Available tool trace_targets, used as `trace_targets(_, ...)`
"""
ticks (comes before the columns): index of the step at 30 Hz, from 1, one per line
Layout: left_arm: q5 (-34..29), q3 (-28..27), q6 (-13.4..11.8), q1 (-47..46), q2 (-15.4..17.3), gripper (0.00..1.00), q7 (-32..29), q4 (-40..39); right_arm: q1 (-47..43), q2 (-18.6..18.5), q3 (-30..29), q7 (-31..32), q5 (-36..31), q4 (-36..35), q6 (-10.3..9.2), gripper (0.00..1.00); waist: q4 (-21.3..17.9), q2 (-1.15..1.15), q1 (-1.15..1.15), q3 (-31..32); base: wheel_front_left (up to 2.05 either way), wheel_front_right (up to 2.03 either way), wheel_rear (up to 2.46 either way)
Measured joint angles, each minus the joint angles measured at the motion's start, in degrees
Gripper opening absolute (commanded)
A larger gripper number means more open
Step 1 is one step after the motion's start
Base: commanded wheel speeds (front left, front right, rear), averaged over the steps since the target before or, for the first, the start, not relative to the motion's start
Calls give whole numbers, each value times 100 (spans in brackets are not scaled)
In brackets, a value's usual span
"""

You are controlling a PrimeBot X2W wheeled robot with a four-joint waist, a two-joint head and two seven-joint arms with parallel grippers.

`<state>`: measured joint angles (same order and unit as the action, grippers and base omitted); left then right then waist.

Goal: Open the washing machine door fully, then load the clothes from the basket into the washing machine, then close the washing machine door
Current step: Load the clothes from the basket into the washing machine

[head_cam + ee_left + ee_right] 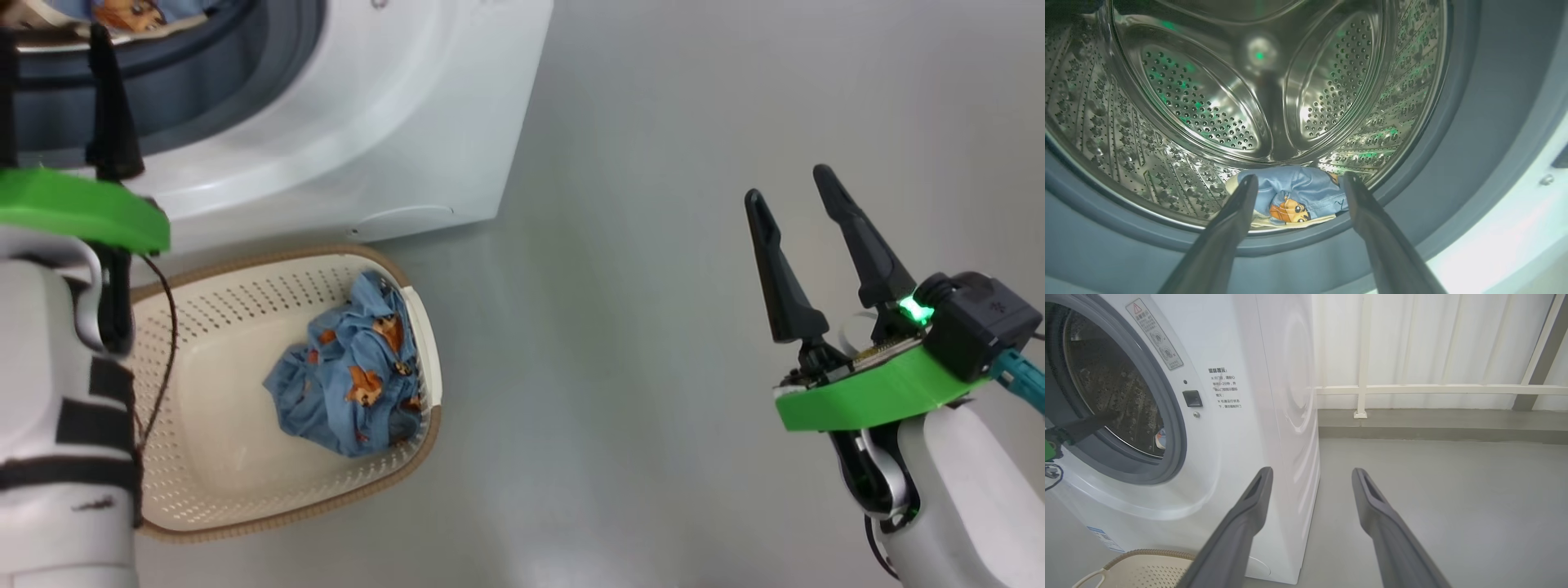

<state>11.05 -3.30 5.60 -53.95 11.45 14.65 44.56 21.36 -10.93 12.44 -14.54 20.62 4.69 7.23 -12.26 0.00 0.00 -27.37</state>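
Two blue garments with orange animal prints, both at the washing machine point(392, 106). The first garment point(351, 376) is bunched up in the basket point(212, 343), at the basket end nearer the machine's front corner, with one edge riding up the basket wall. The basket sits on the floor point(653, 327) just in front of the machine, below its round opening and close to the low flap point(408, 219). The second garment point(1294, 192) is inside the machine, lying at the bottom front of the steel drum point(1208, 102), just behind the grey rubber ring point(1453, 163); a cream part shows under the blue.

The left tool point(1299, 177) has its fingers spread wide apart, clamped on nothing. It is at the machine's opening, pointing into the drum. In the left wrist view the second garment shows between the two fingertips; touching or not, cannot tell.

The right tool point(787, 182) also has its fingers apart and is empty. It hangs over bare floor well off to the side of the machine, beyond its front corner, touching nothing. In the right wrist view it points past that corner toward a pale railing point(1437, 390) and curtain point(1433, 339) off the machine's side.
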Motion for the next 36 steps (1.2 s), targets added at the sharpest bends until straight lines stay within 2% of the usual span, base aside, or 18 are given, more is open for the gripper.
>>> trace_targets(20,-166,-366,148,2399,-452,100,0,-1394,-981,-252,-138,0,2,123,0,100,198,0,0,1298,0,0,0)
trace_targets(36,-311,-510,152,3914,-708,100,-1,-2253,-1538,-364,-241,0,9,124,0,100,297,0,0,1946,0,0,0)
